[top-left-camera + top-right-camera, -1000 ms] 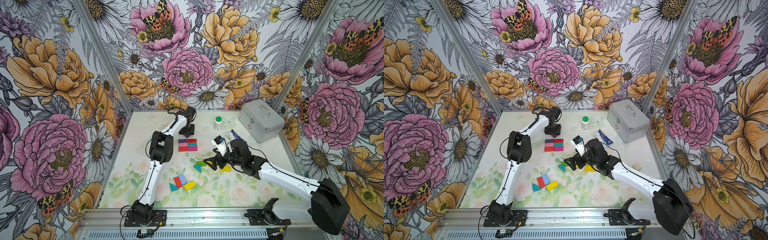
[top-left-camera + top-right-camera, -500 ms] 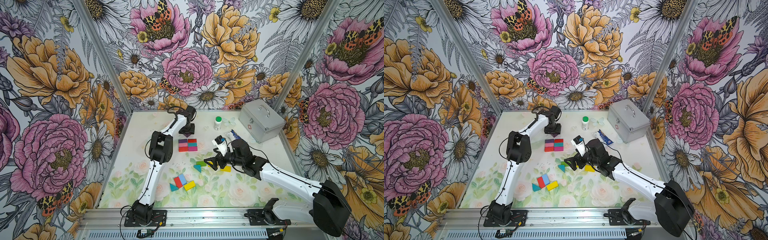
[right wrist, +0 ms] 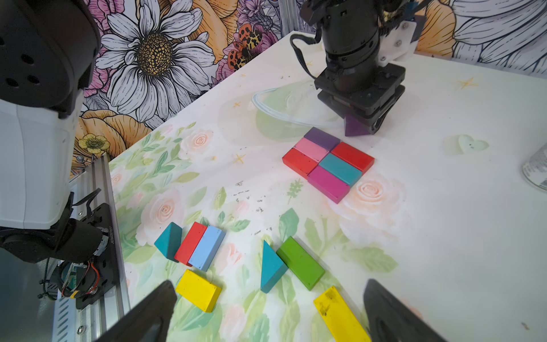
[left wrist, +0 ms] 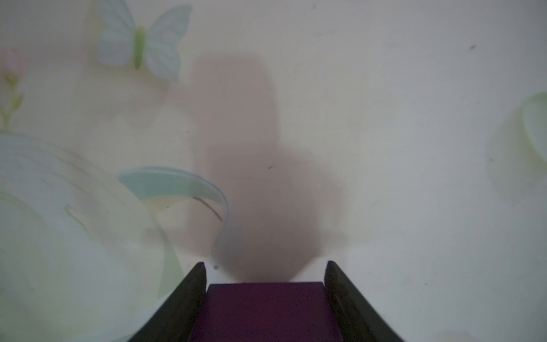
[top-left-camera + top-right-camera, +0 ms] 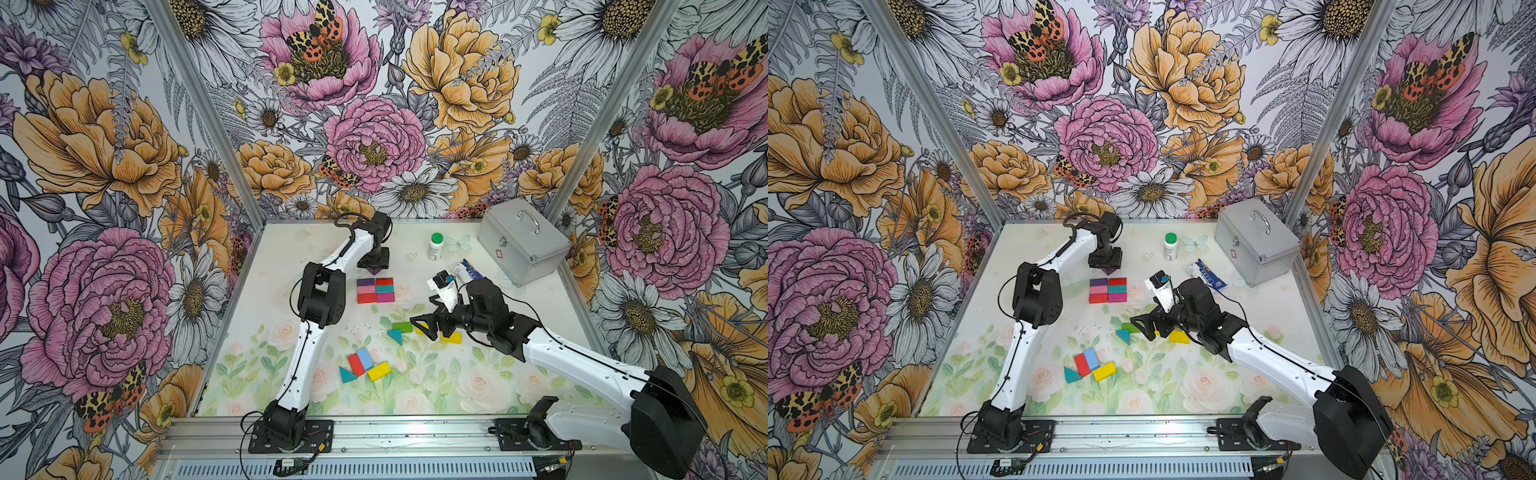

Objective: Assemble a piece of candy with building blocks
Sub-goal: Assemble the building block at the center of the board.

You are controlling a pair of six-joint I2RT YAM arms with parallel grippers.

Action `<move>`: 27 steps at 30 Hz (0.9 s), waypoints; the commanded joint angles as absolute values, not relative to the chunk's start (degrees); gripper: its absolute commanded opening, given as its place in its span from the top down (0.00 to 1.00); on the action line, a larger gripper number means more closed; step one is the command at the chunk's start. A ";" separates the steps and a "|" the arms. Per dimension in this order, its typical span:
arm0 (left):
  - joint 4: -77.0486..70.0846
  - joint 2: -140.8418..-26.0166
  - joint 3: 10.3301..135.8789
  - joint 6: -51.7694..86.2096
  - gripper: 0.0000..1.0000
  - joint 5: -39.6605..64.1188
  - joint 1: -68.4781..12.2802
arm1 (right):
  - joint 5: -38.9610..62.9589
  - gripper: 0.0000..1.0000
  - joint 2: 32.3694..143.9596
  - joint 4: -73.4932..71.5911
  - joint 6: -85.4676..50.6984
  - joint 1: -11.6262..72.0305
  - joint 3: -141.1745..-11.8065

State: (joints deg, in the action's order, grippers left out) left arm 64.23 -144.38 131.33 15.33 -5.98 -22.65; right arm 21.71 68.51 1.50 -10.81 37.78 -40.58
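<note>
Left end effector (image 5: 374, 266) is clamped on a purple triangle block (image 3: 353, 125), point down, at the far side of the counter (image 5: 457, 395). It sits just behind the six-block rectangle (image 5: 376, 290). Can't tell if the triangle's tip touches the counter. In the left wrist view the block's dark purple face fills the gap between the two fingers (image 4: 192, 296).

The six-block rectangle lies flat, all pieces touching, in two rows of three: purple, pink, red, then red, teal, magenta.

Right end effector (image 5: 422, 327) has its jaws wide apart and holds nothing. It hangs low over loose blocks near mid-counter. There, a green block (image 3: 300, 263) has a teal triangle (image 3: 270, 269) right against it. A yellow block (image 3: 340, 316) lies flat between the fingers in the right wrist view.

Nearer the front rail is another group. A red block (image 5: 356, 364) and a light blue block (image 5: 365, 358) lie side by side, touching. A second teal triangle (image 5: 347, 375) is just beside the red one, and a second yellow block (image 5: 379, 371) is just beside the blue.

At the far right are a white bottle (image 5: 435, 246) with a green cap, upright, a blue-and-white packet (image 5: 467, 270) lying flat, and a metal case (image 5: 521, 241) in the corner.
</note>
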 commanded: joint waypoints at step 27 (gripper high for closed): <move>64.16 -140.23 131.43 16.73 0.24 -3.43 -22.45 | 22.85 0.00 65.02 2.10 -9.90 35.86 -38.79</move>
